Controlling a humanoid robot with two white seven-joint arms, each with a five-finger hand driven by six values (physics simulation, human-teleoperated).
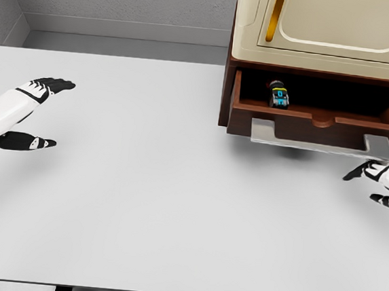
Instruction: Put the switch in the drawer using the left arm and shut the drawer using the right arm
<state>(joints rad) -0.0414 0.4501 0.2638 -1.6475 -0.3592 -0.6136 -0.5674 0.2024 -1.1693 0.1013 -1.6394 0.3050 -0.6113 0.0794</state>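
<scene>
One step looks left: switch [278,96] lies inside the open drawer [319,121], whose front runs left-right just up-left of the empty, loosely spread right hand [380,183], the nearer one, while the left hand [28,114] hangs wide over the bench [162,204].

White arms, black-fingered hands

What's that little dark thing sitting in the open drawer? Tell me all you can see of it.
The switch is a small dark object with a black rounded top and teal and yellow markings on its face. It sits on the floor of the open brown wooden drawer, left of the middle, near the front wall. Neither hand touches it. Finer detail is too small to tell.
</scene>
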